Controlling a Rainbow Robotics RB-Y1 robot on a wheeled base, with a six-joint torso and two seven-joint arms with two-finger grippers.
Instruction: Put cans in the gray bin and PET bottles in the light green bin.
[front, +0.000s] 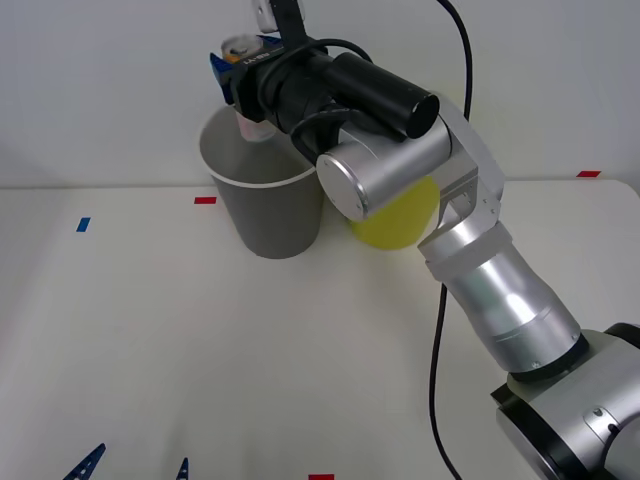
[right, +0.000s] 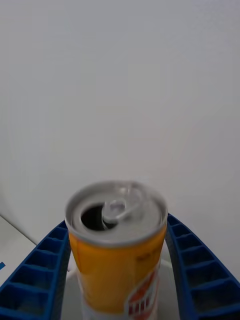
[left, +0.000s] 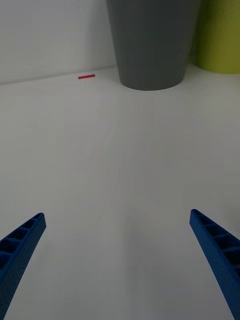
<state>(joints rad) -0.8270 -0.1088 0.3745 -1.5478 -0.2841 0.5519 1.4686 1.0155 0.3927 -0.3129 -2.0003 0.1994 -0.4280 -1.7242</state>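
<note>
Above the open mouth of the gray bin (front: 268, 200), the right gripper (front: 240, 85) hangs at the end of its outstretched arm, opening around the can (front: 240, 50). From the front view, little of the can can be seen beyond its silver top, a bit of orange between the blue fingers and a strip of pale body below the gripper; the right wrist view gives it close up (right: 117, 250), orange-bodied, upright, its pull tab raised over an opened mouth, with a ribbed blue finger (right: 37, 270) at each side. Beside the gray bin, partly hidden behind the arm's elbow, stands the light green bin (front: 395, 215). Low over the white table (front: 150, 350), near the robot, the left gripper (front: 130, 468) has its jaws spread wide; its wrist view looks across bare tabletop to the bases of both bins (left: 150, 45), gray and yellow-green standing just beside each other, and a red tape mark (left: 86, 76) nearby.
</note>
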